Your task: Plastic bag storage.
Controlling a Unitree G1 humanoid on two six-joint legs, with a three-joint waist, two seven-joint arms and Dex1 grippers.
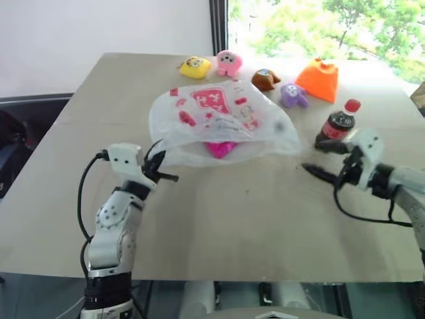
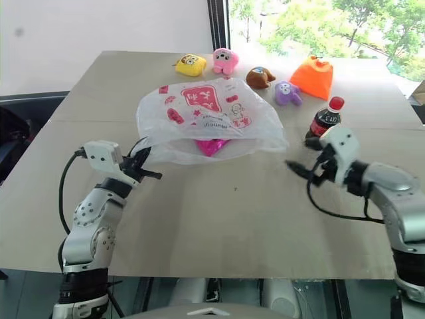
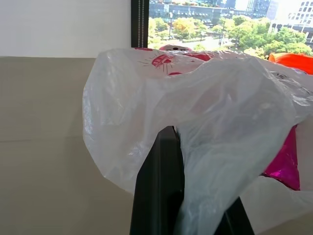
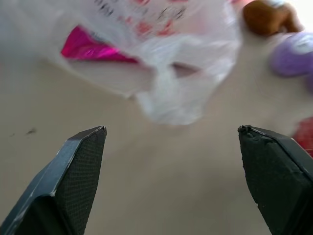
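Nearest me, my left pincer (image 1: 161, 170) is clamped on the near-left edge of the plastic bag (image 1: 219, 123), lifting it off the desk (image 1: 232, 219). Mid-desk, that bag holds a magenta packet (image 1: 220, 149) inside. At right, my right pincer (image 4: 171, 171) stands wide apart, holding nothing, just short of the bag. Behind it stands 1 cola bottle (image 1: 339, 123).

Tan table (image 1: 219, 219), white wall (image 1: 99, 26), sunlit window (image 1: 332, 26)
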